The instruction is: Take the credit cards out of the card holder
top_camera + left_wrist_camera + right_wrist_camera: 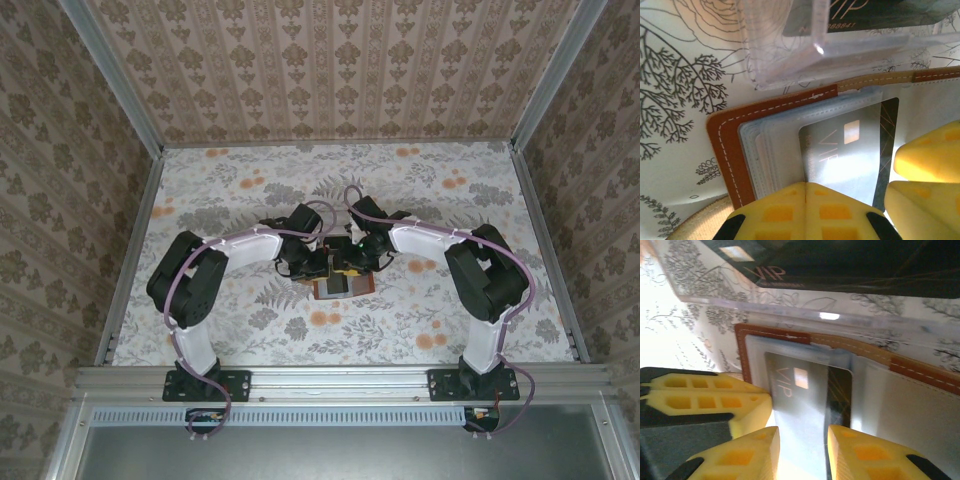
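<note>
The reddish-brown card holder lies open on the table, its grey-blue pockets facing up. A VIP credit card sits in a frosted pocket and looks grey through it, with a dark strip of it bare along one side. My left gripper is shut, its tips resting on the pocket's edge over that card. My right gripper is open, its fingers standing either side of the card's near end. A second, dark VIP card lies in the clear tray.
The clear plastic tray sits right beside the wallet's far edge. The right gripper's yellow fingers are close beside the left one, and the left gripper's fingers show in the right wrist view. A floral cloth covers the table, with patterned walls around.
</note>
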### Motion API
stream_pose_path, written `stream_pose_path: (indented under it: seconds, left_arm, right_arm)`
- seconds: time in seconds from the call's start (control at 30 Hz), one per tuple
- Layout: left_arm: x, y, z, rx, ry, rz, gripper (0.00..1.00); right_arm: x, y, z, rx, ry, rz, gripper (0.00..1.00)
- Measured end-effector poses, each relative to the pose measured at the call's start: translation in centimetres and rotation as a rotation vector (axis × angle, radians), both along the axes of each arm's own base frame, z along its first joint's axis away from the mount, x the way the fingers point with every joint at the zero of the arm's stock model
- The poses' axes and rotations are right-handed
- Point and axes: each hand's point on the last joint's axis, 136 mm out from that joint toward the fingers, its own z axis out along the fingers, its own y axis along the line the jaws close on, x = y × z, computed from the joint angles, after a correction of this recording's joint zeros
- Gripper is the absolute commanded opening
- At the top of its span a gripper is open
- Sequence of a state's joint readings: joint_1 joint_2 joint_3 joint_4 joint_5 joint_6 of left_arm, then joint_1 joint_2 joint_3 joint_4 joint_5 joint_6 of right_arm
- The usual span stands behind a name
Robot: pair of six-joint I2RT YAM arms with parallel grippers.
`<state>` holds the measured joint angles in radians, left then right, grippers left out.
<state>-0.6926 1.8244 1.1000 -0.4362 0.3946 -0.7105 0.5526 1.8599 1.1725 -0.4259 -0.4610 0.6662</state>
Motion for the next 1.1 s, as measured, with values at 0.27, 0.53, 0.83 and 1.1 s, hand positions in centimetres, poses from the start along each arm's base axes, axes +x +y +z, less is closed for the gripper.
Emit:
stream_pose_path:
  seconds: [0.27,0.53,0.83,1.1]
  left_arm:
    - [-0.1,0.1,-0.1,0.006,0.000,-0.003,0.02]
    - [-0.1,0.2,-0.1,0.009,-0.001,-0.005,0.02]
    - [-0.1,0.2,-0.1,0.010,-0.001,-0.005,0.02]
    - [-0.1,0.2,-0.1,0.010,-0.001,-0.005,0.02]
  right_arm:
    - [0.0,0.4,-0.7,0.019,0.020,-0.001,0.33]
    - [-0.2,-0.5,-1.3,-0.036,0.017,0.000,0.33]
    - [0.2,-0.9,0.1,-0.031,-0.012,-0.010,0.33]
    - [0.2,-1.9,-0.6,-0.046,0.003,-0.028,0.33]
